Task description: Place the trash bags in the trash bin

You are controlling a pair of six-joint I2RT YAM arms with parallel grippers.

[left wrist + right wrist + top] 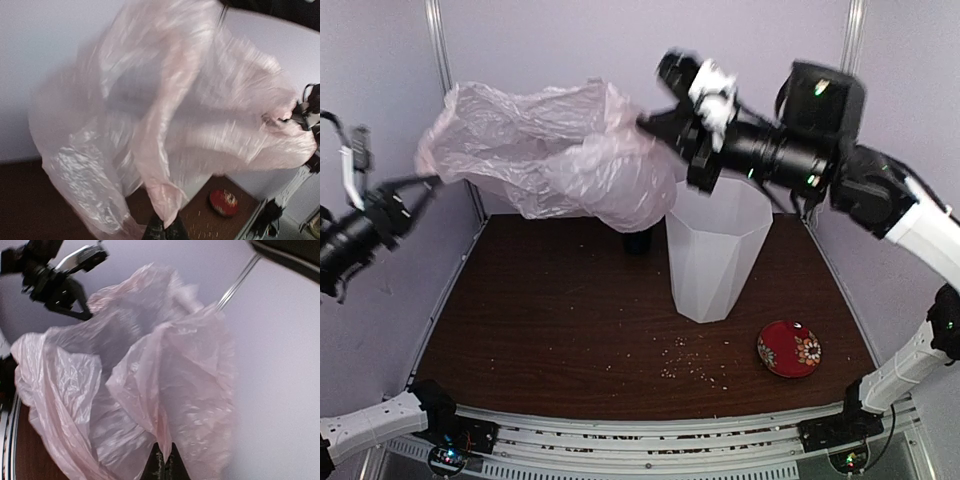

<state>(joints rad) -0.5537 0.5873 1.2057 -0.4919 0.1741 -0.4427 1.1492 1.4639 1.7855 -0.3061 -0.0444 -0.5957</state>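
The thin, crinkly, translucent pale pink plastic bag [560, 150] covers most of a small dark cup [638, 243] behind it. The right arm [770, 150], black and bulky, hides the back rim of the tall white faceted plastic bin [715, 250]. The left arm [345, 245] runs off the picture's edge. Pale specks [695, 372] on the brown table [550, 330], perhaps crumbs, are too small to tell.
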